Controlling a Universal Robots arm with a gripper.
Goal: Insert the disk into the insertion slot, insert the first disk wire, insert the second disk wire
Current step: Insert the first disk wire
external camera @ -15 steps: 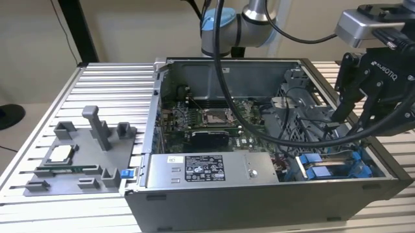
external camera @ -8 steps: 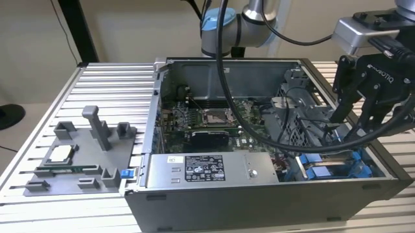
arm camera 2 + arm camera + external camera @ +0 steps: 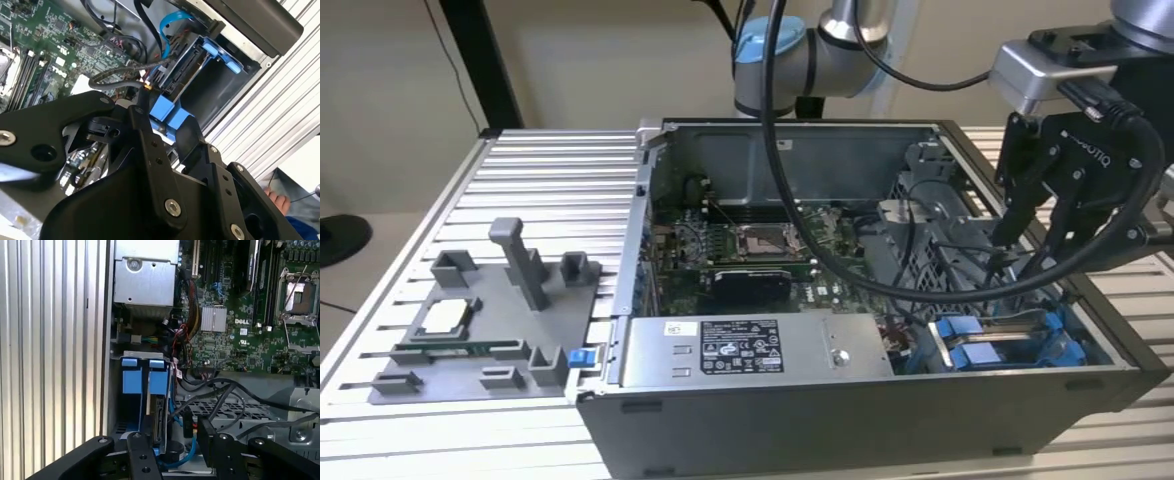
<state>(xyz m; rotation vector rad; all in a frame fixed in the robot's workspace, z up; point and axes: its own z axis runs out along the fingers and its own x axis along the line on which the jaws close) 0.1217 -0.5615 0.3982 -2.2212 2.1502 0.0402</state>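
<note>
The pincer [image 3: 171, 434] hangs released over a corner of the open computer case [image 3: 854, 420], its black fingers [image 3: 137, 455] spread and gripping nothing. Just beyond the fingertips the disk [image 3: 159, 422] stands on edge in its blue carrier, seated in the insertion slot [image 3: 129, 410]. A blue cable [image 3: 186, 452] loops beside its connector edge; I cannot tell whether it is plugged in. The second wrist view shows a braided black cable [image 3: 112, 75] ending near the disk. The exterior view shows the labelled power-supply box [image 3: 720, 350] beside the slot and a grey fixture [image 3: 494, 330] on the table [image 3: 547, 180].
</note>
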